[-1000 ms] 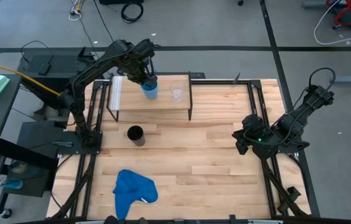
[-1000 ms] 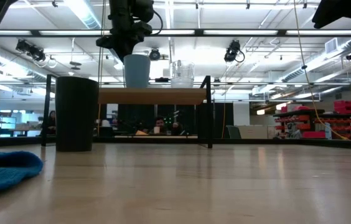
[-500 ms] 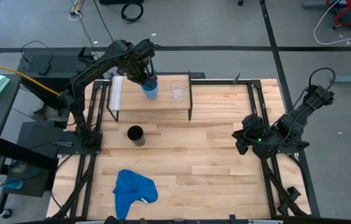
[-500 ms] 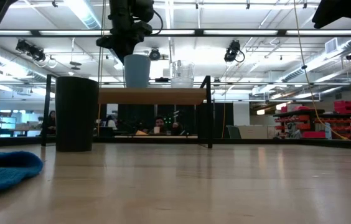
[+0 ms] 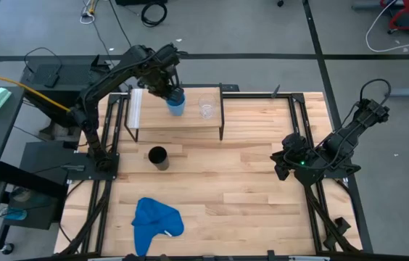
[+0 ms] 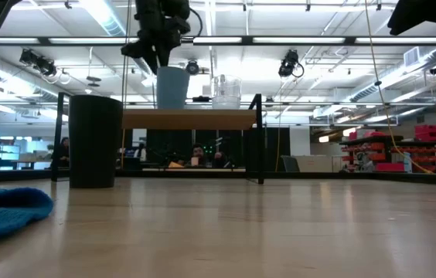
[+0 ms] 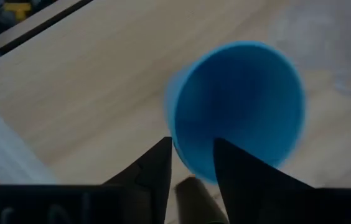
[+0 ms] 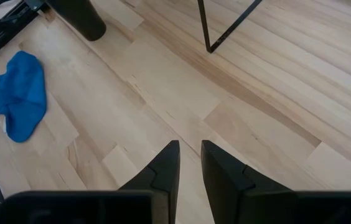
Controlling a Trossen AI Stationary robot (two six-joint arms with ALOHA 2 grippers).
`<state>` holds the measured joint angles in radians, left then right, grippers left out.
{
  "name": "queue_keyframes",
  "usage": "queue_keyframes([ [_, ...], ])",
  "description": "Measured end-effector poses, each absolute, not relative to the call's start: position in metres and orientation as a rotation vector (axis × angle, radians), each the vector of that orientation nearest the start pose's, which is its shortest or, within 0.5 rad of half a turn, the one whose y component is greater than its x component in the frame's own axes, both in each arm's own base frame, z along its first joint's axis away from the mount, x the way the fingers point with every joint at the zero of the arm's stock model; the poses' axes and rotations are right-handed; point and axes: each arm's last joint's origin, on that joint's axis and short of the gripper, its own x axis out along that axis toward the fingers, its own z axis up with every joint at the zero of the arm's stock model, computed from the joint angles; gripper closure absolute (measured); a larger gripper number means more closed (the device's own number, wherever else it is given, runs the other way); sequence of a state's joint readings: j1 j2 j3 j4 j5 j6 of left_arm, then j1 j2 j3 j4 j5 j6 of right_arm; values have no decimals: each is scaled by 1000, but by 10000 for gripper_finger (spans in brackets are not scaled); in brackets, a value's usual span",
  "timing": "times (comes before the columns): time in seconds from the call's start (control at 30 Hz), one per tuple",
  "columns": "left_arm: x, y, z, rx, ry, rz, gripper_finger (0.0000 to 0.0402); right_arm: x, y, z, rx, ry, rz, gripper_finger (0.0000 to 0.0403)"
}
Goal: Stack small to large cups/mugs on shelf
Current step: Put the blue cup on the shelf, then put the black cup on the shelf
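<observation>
The light-blue cup [image 5: 176, 105] stands upright on the shelf [image 5: 154, 122], left of the small clear cup [image 5: 206, 108], which rests on its base on the same board [image 6: 226, 91]. My left gripper [image 5: 170, 93] is above the blue cup's left rim and open. The black cup [image 5: 158, 156] stands on the table in front of the shelf. My right gripper [image 5: 281, 161] is part open and empty, above the table's right side. My left gripper straddles the light-blue cup's wall at the rim [image 7: 191, 163], one finger [image 7: 238, 171] inside the cup and one [image 7: 154, 165] outside. The fingers come from above, pointing down. The cup is upright, its base [image 6: 172, 106] at the shelf board's top.
A blue cloth [image 5: 155, 221] lies crumpled at the table's near left. The shelf's thin black legs [image 6: 260, 139] stand on the table's far part. Bare wood [image 5: 248, 188] lies between the shelf, the cloth and the right arm.
</observation>
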<state>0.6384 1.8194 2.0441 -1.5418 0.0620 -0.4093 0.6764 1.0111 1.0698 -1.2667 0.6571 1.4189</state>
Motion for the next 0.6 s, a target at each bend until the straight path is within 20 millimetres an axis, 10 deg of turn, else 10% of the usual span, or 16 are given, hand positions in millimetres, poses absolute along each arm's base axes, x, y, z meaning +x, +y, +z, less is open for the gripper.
queue_keyframes([
  [0.6,233,158,474,-736,810,655,279,131,82,317,568,723,-599,330],
])
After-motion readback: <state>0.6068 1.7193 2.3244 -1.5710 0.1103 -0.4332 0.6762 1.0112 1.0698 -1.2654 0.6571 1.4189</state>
